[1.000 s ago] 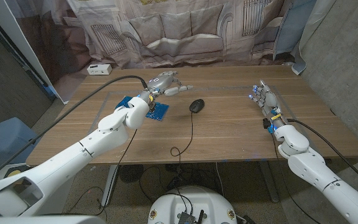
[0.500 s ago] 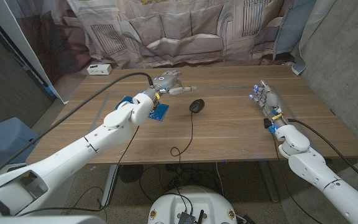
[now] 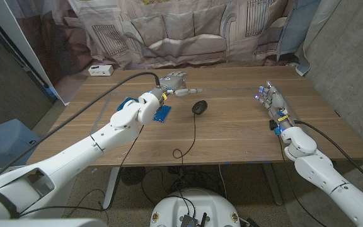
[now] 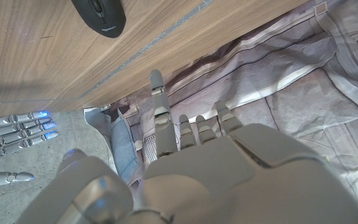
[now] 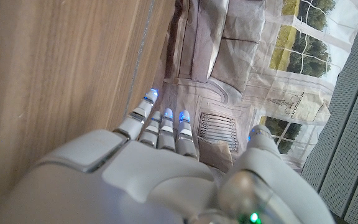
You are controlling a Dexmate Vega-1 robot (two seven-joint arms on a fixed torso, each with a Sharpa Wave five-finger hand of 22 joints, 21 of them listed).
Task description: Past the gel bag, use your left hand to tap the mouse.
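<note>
One left hand open, empty, mouse just beside, apart.

mouse: black, with a black cable
gel bag: bright blue
table: warm brown wood grain, with a thin pale line across it
left hand: grey
right hand: grey, blue lights at the fingertips
arms: white shells, black cables
small box, upper left: white
backdrop, top: beige-grey cloth printed with a sofa and windows
</note>
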